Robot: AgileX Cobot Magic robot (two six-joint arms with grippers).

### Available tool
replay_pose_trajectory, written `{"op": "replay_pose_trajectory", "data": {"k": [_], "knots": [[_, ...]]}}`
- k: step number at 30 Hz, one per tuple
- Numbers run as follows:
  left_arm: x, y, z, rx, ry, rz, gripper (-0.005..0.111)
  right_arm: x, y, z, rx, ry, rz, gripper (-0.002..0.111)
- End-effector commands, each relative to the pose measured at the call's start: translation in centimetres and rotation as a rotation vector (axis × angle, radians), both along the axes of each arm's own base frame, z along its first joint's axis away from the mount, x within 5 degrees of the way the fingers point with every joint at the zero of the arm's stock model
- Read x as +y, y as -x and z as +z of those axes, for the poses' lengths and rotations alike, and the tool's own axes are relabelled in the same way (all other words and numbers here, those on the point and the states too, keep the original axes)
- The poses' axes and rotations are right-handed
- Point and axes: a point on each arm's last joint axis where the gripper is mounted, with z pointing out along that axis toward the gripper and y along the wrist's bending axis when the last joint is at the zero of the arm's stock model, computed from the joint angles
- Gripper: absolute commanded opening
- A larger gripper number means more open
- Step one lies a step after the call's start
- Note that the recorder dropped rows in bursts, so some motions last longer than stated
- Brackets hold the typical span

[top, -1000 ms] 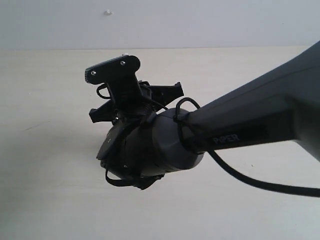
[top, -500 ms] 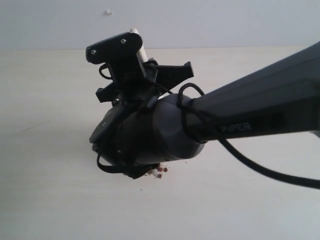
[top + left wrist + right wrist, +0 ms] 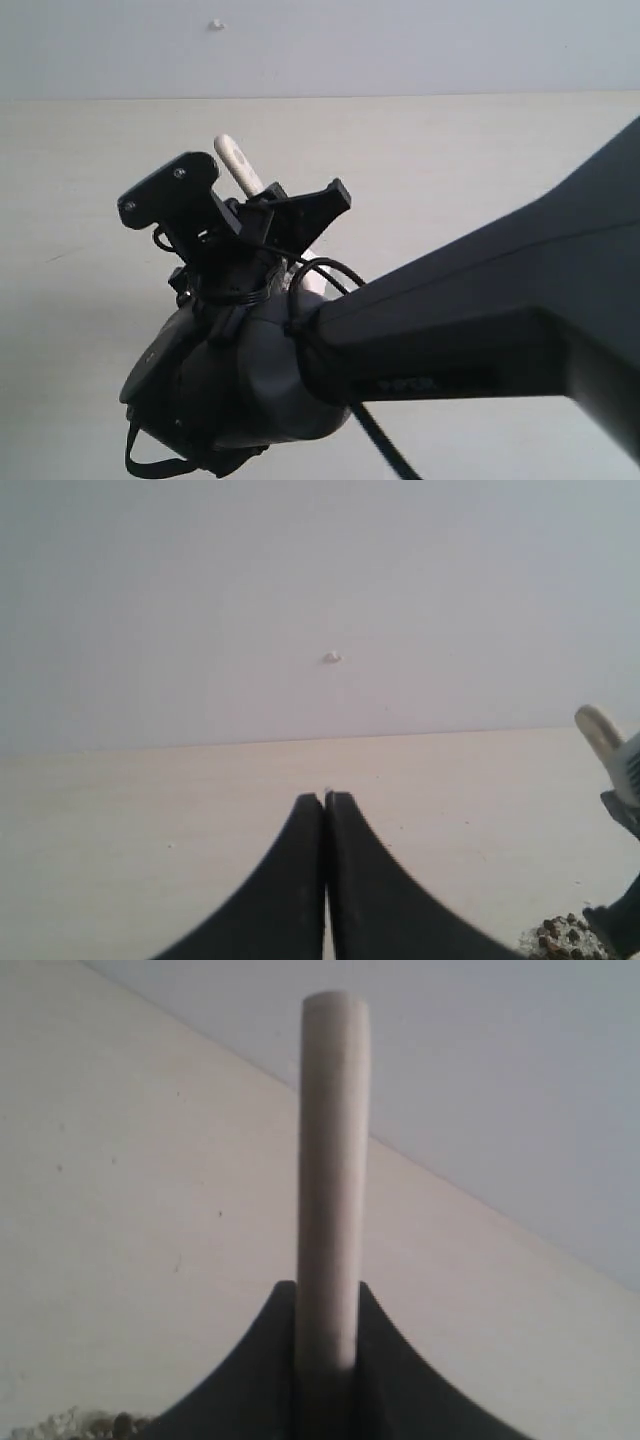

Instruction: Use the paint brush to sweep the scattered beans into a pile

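Note:
In the right wrist view my right gripper point(image 3: 327, 1290) is shut on the pale cream handle of the paint brush point(image 3: 333, 1160), which sticks out past the fingertips. In the exterior view the handle end point(image 3: 238, 165) rises above the black right gripper point(image 3: 262, 205), and the arm hides the bristles. Reddish-brown beans mixed with whitish grains lie in a small heap point(image 3: 565, 935) on the table; part of that heap point(image 3: 90, 1425) also shows at the right wrist view's edge. My left gripper point(image 3: 326, 798) is shut and empty, well apart from the heap. The brush handle tip point(image 3: 598, 730) shows in its view.
The pale wooden table point(image 3: 480, 160) runs back to a plain grey wall point(image 3: 400, 50) with a small white mark point(image 3: 216, 24). My bulky right arm point(image 3: 480, 330) fills the lower right of the exterior view and hides the table beneath it.
My right arm has swung lower and to the left in the exterior view, showing more of the brush handle. The beans seen under the wrist half a second ago are now hidden behind it.

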Motion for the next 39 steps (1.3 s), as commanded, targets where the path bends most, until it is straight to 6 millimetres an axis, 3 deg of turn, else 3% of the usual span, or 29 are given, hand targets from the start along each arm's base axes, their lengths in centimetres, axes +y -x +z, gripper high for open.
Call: {"op": "replay_pose_trajectory", "data": {"k": [1, 15, 25, 29, 35, 39], "knots": [[0.0, 0.0, -0.1, 0.0, 0.003, -0.008, 0.0, -0.3, 0.1, -2.0, 0.019, 0.057, -0.025, 0.0], [0.0, 0.0, -0.1, 0.0, 0.003, -0.008, 0.0, -0.1, 0.2, -2.8, 0.025, -0.193, -0.101, 0.0], [0.0, 0.0, -0.1, 0.0, 0.003, -0.008, 0.0, 2.6, -0.9, 0.4, -0.047, -0.347, -0.117, 0.0], [0.0, 0.0, -0.1, 0.0, 0.003, -0.008, 0.0, 2.5, -0.9, 1.0, -0.038, -0.277, -0.094, 0.0], [0.0, 0.0, -0.1, 0.0, 0.003, -0.008, 0.0, 2.4, -0.9, 5.0, -0.08, -0.13, 0.007, 0.0], [0.0, 0.0, -0.1, 0.0, 0.003, -0.008, 0.0, 2.0, -1.9, 5.7, -0.142, -0.032, 0.056, 0.0]]}}
